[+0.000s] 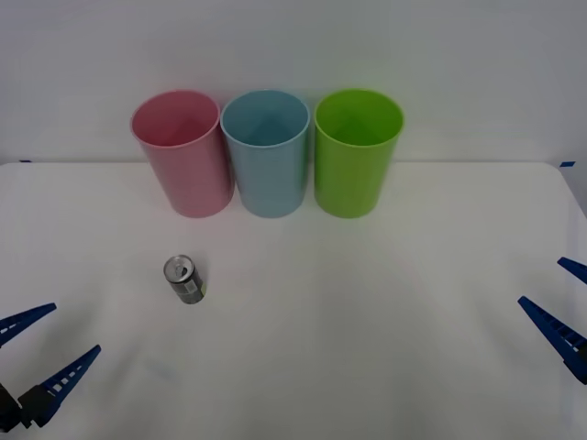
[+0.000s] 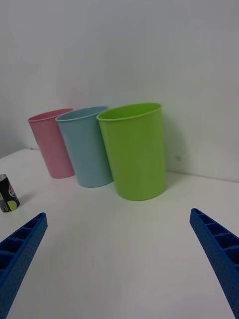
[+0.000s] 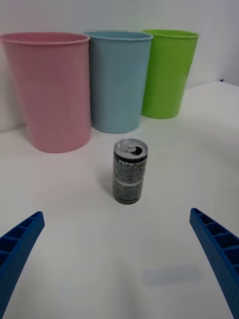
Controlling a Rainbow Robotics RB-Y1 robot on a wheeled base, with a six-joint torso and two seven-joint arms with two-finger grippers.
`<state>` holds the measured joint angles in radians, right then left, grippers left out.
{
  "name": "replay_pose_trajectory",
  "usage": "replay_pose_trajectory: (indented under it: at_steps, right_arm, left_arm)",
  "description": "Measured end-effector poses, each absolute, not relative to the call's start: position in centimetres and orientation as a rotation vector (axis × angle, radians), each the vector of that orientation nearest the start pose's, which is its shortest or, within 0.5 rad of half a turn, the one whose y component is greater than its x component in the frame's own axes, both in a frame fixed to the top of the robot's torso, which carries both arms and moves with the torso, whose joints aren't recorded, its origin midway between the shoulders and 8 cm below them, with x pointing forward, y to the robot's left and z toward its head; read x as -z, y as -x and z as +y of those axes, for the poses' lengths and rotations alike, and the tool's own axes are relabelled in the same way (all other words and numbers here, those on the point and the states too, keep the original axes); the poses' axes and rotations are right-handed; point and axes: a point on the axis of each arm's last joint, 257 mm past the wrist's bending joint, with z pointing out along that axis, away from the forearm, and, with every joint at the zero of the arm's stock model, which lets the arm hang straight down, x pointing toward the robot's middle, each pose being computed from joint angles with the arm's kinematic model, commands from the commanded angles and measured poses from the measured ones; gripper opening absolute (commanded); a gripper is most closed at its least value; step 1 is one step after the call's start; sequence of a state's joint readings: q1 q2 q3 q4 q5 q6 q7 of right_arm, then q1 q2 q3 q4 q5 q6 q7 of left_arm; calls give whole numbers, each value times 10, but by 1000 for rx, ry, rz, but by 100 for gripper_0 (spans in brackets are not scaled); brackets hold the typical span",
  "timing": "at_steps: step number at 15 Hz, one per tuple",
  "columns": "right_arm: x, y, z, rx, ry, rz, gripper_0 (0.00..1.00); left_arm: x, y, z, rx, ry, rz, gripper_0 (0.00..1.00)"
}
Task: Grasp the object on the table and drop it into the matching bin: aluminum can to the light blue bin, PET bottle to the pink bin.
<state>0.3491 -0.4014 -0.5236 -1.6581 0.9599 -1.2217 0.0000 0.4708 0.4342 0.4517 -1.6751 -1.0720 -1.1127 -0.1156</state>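
Observation:
A small aluminum can with a silver top and dark label stands upright on the white table, left of centre. It also appears as the can and the can in the wrist views. At the back stand the pink bin and the light blue bin, side by side. My left gripper is open at the near left, short of the can, with nothing between its fingers. My right gripper is open at the far right edge.
A lime green bin stands right of the light blue bin, close beside it. A plain white wall rises behind the three bins. Bare tabletop stretches between the can and the right gripper.

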Motion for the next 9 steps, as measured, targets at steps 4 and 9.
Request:
replay_pose_trajectory:
  at_steps: [4,9]
  right_arm:
    - [169,-342,-330,-567,465,1441,100]
    - [169,-342,-330,-567,465,1441,100]
  left_arm:
    - [247,-322,332,432,-520,1650,100]
    - [249,-330,318,449,-458,1620,100]
